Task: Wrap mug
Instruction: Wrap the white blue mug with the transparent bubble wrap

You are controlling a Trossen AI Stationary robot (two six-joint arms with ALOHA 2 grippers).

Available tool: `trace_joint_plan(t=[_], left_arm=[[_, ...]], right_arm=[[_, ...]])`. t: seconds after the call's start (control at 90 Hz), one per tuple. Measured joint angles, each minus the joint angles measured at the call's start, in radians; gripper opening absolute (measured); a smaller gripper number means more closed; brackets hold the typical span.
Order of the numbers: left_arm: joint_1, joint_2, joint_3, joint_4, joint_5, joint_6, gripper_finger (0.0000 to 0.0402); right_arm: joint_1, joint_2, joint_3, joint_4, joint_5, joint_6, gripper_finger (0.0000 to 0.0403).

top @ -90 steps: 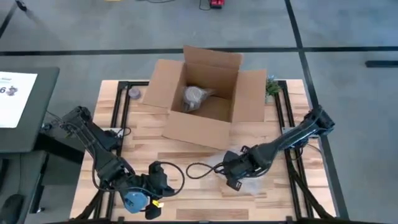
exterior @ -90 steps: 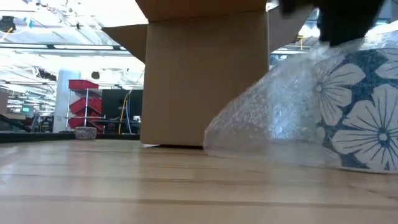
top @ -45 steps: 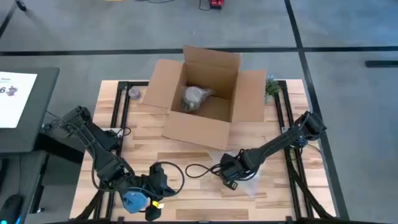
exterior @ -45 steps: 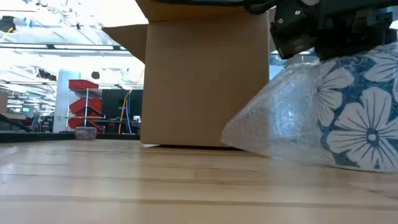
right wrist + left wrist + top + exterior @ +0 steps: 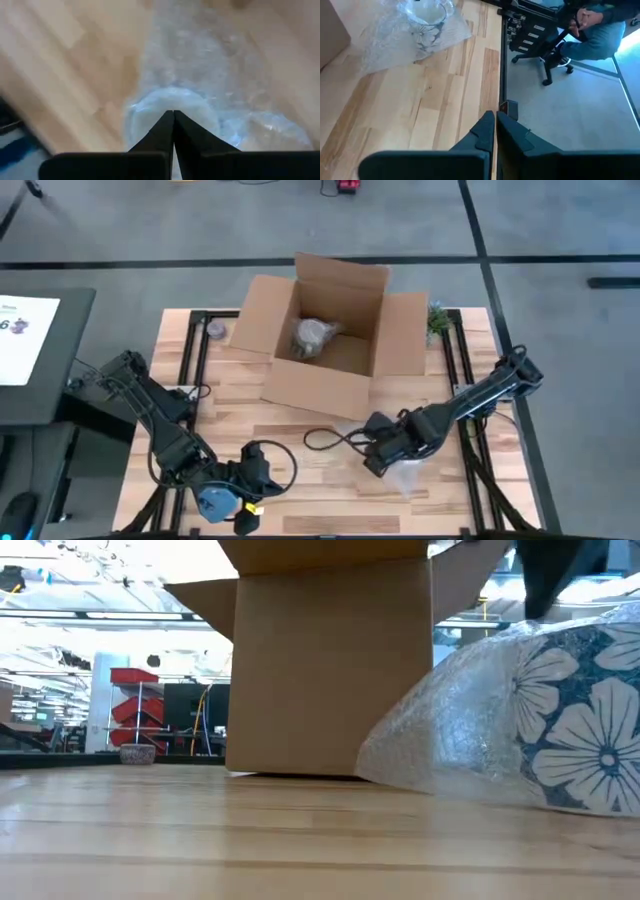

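The mug (image 5: 585, 725), blue with white flowers, sits on the table near its front right, covered by clear bubble wrap (image 5: 450, 745) (image 5: 408, 472). The wrap's loose edge lies on the wood. My right gripper (image 5: 378, 460) (image 5: 173, 116) is shut, right over the mug's rim (image 5: 170, 102). My left gripper (image 5: 258, 480) (image 5: 495, 119) waits shut at the near left, pointing across the table toward the wrapped mug (image 5: 427, 20). My right gripper's shut fingers (image 5: 545, 590) come down from above onto the top of the bubble wrap over the mug. Whether they touch the wrap I cannot tell.
An open cardboard box (image 5: 325, 345) (image 5: 330, 660) stands at the far middle with a wrapped item (image 5: 315, 335) inside. A dark cable (image 5: 325, 442) loops on the wood left of the right gripper. A person sits on a chair (image 5: 590, 25) beyond the table's edge.
My right gripper dipped low toward the table's left over the wrap, then rose and drew back to the right. The bubble wrap's loose left edge has been drawn in a little toward the mug.
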Motion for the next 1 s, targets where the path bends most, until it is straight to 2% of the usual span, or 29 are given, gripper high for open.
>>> trace_joint_plan(t=[0.278,0.489,0.633,0.789,0.9,1.0], left_arm=[[0.000,0.000,0.000,0.000,0.000,0.000,0.0000],[0.000,0.000,0.000,0.000,0.000,-0.001,0.0000],[0.000,0.000,0.000,0.001,-0.001,-0.004,0.0000],[0.001,0.000,0.000,0.004,-0.001,0.002,0.0000],[0.001,0.000,0.000,0.006,-0.001,0.006,0.0000],[0.001,0.000,0.000,0.008,-0.001,0.007,0.0000]], right_arm=[[-0.019,0.108,-0.119,0.151,-0.051,-0.007,0.0000],[-0.004,0.172,-0.117,0.191,-0.130,-0.089,0.0000],[0.009,0.156,-0.038,0.072,-0.138,-0.108,0.0000],[0.017,0.053,0.072,-0.020,-0.141,-0.120,0.0000],[0.014,0.013,0.081,-0.034,-0.138,-0.046,0.0000],[0.014,0.014,0.081,-0.117,-0.138,0.001,0.0000]])
